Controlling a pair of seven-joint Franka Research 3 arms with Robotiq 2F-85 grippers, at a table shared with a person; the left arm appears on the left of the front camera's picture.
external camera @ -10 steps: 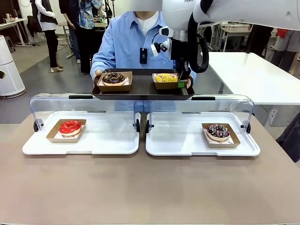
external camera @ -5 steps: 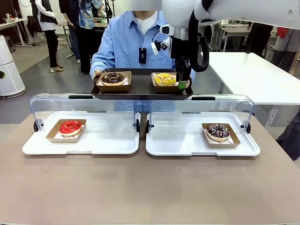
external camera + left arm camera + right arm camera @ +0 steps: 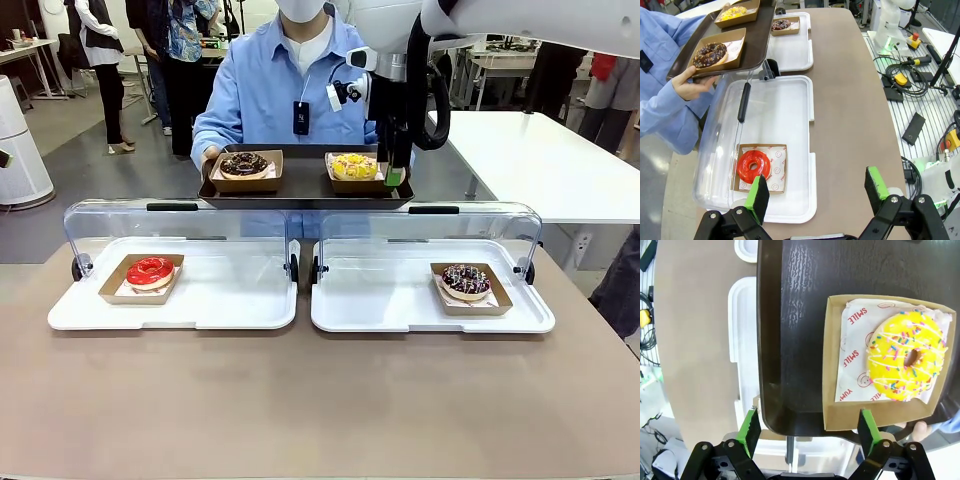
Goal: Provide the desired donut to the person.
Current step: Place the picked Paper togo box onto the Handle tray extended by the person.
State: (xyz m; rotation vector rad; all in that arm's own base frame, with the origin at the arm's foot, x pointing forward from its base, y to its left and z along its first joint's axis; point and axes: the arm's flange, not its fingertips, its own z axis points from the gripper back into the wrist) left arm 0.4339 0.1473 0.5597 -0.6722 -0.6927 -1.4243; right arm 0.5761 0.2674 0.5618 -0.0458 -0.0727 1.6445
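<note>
My right end effector (image 3: 805, 432) hangs over the person's (image 3: 290, 85) dark tray (image 3: 305, 192), fingers spread wide, gripping nothing. In the right wrist view the yellow sprinkled donut (image 3: 905, 356) sits in its cardboard boat on printed paper, up & to one side of my green pads (image 3: 751, 429); the pads sit over the tray's near rim, not touching the donut. A fingertip of the person shows under the tray edge by the boat.

Front view: person in light blue shirt holds the tray w/ both hands at the far side of the tabletop (image 3: 320, 400). On the tray: chocolate donut (image 3: 244, 164) on my left side, yellow one on my right side, each in its own boat, well apart.

My left end effector (image 3: 817, 192) is also spread, holding nothing, off to the left of the left white tray (image 3: 790, 125). Red glazed donut (image 3: 753, 166) lies there in a boat, under the raised clear lid (image 3: 720, 135). The right white tray (image 3: 400, 300) carries a chocolate sprinkled donut (image 3: 465, 281), lid up as well.
</note>
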